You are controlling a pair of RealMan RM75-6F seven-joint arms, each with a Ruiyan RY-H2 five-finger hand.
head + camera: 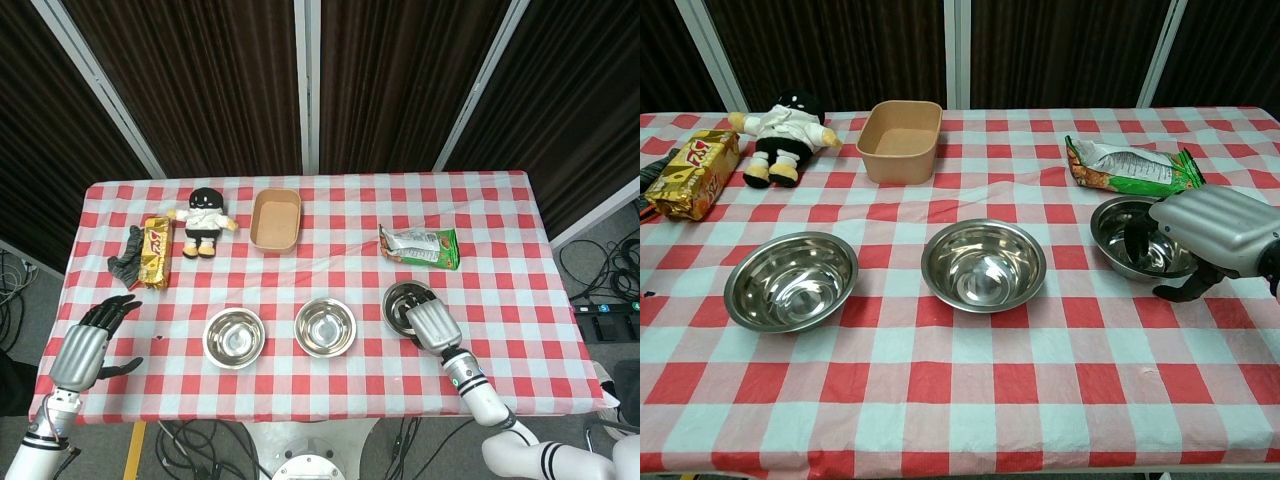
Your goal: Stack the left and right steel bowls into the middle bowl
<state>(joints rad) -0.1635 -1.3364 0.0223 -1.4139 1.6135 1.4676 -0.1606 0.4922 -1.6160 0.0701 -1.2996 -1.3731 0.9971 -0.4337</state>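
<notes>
Three steel bowls stand in a row on the checked cloth: the left bowl point(234, 338) point(791, 281), the middle bowl point(326, 327) point(984, 265) and the right bowl point(398, 300) point(1120, 238). My right hand point(432, 323) point(1215, 235) lies over the right bowl's near right rim. Its fingers point(1143, 232) dip inside the bowl and the thumb point(1180, 291) stays outside by the rim; the bowl rests on the table. My left hand point(80, 350) hovers with fingers spread at the table's left edge, well left of the left bowl, holding nothing.
At the back lie a tan paper tray point(276, 219) point(901, 139), a plush doll point(203, 220) point(783, 124), a gold snack pack point(154, 250) point(692, 172) beside a dark glove point(126, 254), and a green snack bag point(420, 245) point(1130, 166) just behind the right bowl.
</notes>
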